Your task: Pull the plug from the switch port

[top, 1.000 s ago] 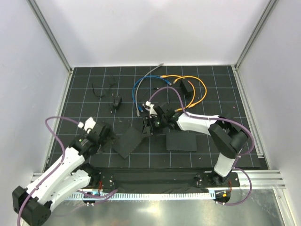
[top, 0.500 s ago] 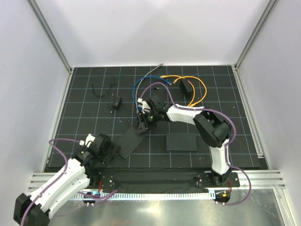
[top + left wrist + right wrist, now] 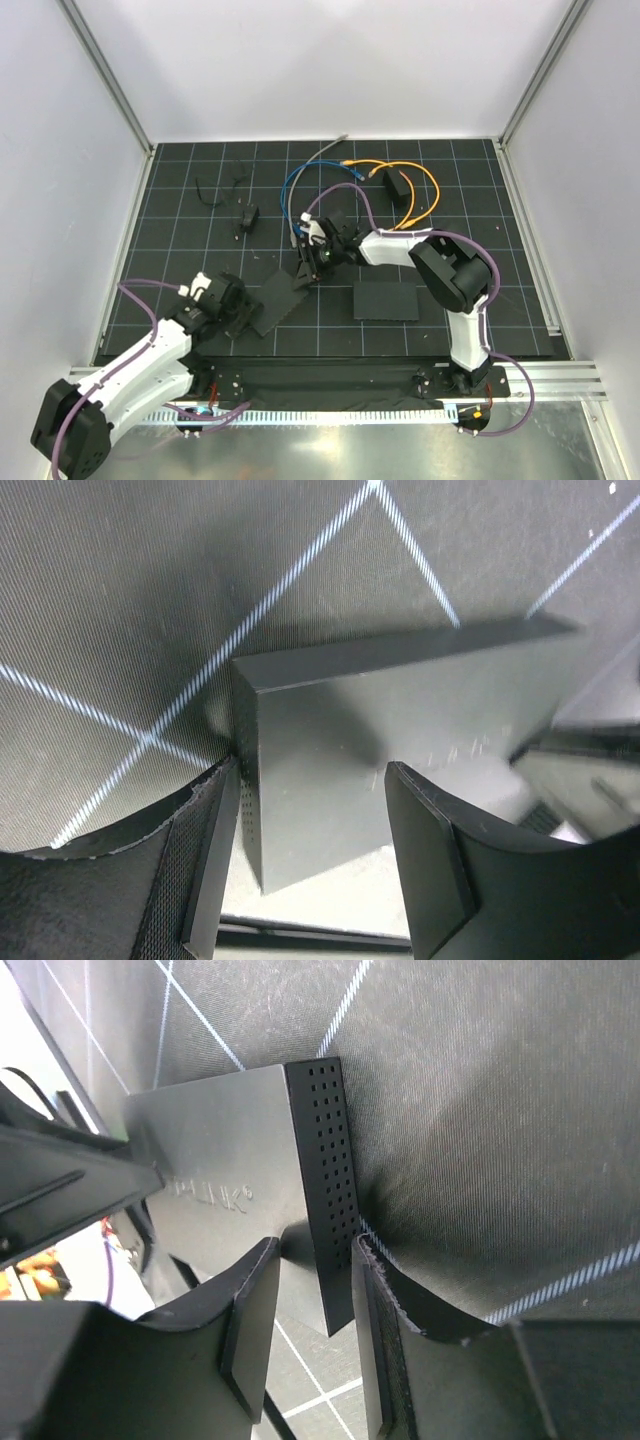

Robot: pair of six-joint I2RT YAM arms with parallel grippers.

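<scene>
The orange cable [image 3: 432, 188] loops at the back right and meets the small black switch box [image 3: 397, 184]. Its plug is too small to make out. Both grippers are far from it, at a flat black TP-Link box [image 3: 272, 300] on the mat. My left gripper [image 3: 238, 310] is open, with the box's near corner [image 3: 330, 750] between its fingers [image 3: 312, 775]. My right gripper [image 3: 308, 262] is open and straddles the far corner [image 3: 312, 1250]. One finger [image 3: 385, 1290] rests against the vented side [image 3: 325, 1170], and the other hovers over the top face.
A second flat black box [image 3: 386, 299] lies to the right. A blue cable [image 3: 287, 195], a grey cable [image 3: 325, 152] and a tiny black block with thin wires [image 3: 247, 217] lie at the back. White walls and frame posts enclose the mat.
My right gripper stayed at the flat box's far corner. My left gripper pulled back, then came up to the near corner. The box turned slightly.
</scene>
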